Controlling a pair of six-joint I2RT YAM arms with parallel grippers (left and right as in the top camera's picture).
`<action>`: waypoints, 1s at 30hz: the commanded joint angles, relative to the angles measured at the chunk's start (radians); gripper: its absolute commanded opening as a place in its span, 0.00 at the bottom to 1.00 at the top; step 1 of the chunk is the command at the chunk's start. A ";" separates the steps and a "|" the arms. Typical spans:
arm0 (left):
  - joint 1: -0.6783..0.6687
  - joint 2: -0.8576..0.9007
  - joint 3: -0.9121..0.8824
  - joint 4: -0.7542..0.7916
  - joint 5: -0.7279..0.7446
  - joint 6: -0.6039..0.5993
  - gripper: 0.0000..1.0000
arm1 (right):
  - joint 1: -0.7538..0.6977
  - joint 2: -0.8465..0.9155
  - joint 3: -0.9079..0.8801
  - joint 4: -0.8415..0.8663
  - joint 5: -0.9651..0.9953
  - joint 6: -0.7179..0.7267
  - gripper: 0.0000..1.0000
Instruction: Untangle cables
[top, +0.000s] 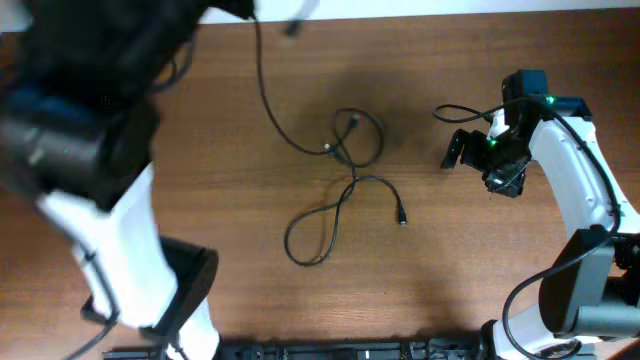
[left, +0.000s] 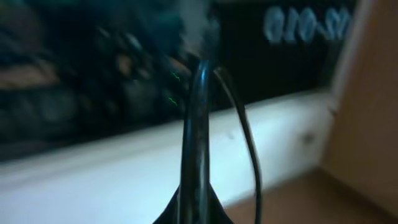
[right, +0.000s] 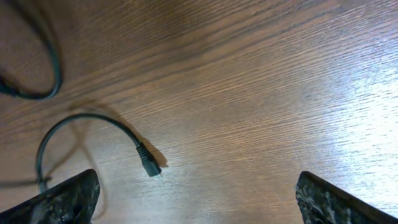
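The cables (top: 345, 180) lie looped at the centre of the table (top: 480, 260), one strand (top: 265, 90) rising toward eleven o'clock into the lifted left pincer (left: 200, 68), apparently clamped on it to draw it free, while the right pincer (right: 198, 186) hovers wide open at three o'clock, placed to take a plug end (right: 149, 167).

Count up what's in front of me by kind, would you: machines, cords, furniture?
Robot arms: 2 (left arm, right arm)
Black cables: 2 as far as I can tell, tangled together (long cable, looped cable)
Wooden table: 1
Total: 5
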 joint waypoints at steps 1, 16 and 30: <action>0.047 -0.059 0.003 0.031 -0.175 -0.006 0.00 | 0.000 -0.012 0.004 -0.002 0.005 -0.011 0.98; 0.058 -0.068 -0.457 -0.058 -0.603 0.093 0.00 | 0.000 -0.012 0.004 -0.002 0.005 -0.011 0.98; 0.348 -0.066 -0.474 -0.330 -0.573 -0.109 0.00 | 0.000 -0.012 0.004 -0.002 0.005 -0.011 0.98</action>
